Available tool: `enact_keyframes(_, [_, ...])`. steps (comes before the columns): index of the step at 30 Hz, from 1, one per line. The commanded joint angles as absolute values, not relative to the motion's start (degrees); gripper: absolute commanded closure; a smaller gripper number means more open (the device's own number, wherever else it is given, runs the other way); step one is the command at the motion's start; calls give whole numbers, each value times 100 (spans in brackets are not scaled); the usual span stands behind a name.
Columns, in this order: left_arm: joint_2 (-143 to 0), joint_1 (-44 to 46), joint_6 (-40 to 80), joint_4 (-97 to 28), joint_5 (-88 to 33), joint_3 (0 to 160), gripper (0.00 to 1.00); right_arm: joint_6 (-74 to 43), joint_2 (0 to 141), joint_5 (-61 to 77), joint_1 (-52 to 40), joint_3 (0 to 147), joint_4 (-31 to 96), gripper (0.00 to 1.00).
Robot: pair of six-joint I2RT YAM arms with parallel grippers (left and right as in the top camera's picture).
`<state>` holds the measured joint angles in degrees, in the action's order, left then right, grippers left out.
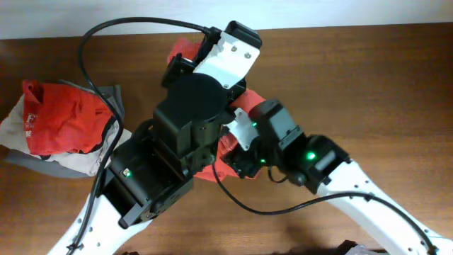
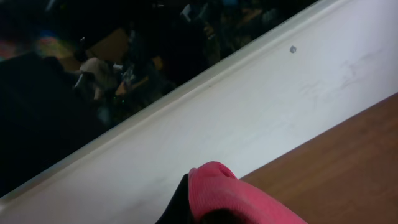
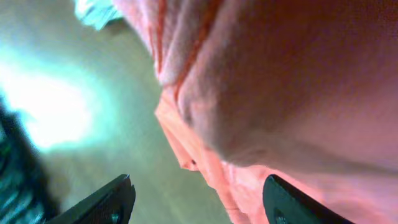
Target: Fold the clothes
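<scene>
Nearest, at the middle of the desk (image 1: 368, 85), the right pincer (image 3: 198, 186) stands with its fingers apart, holding nothing. The bunched orange-red T-shirt (image 3: 298, 81) lies just beyond them. Farther back, the left pincer (image 1: 181, 61) is clamped on a fold of it. A heap of garments (image 1: 64, 117) lies left.

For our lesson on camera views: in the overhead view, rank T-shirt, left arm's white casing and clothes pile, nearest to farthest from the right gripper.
1. T-shirt, at the right gripper itself.
2. White casing, beyond it, toward the top.
3. Clothes pile, far left edge.
</scene>
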<state>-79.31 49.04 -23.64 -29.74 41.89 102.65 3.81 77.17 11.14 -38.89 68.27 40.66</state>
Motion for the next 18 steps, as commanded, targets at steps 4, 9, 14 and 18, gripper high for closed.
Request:
enact_keyframes(4, [-7896, 4880, -2541, -2746, 4510, 10473, 100, -1284, 7832, -285, -4086, 6814, 3459, 29])
enact_keyframes(9, [-7889, 4880, -2547, -2744, 4617, 10582, 100, -1597, 8206, -69, -4130, 6814, 3170, 29])
enact_keyframes(14, [-7889, 4880, -2676, -2659, 4659, 10628, 100, -1680, 8433, -429, -4447, 6814, 3022, 33])
enact_keyframes(18, [-7878, 4880, -2672, -2604, 4781, 10648, 100, -1957, 8438, -1647, -4578, 6814, 3186, 40])
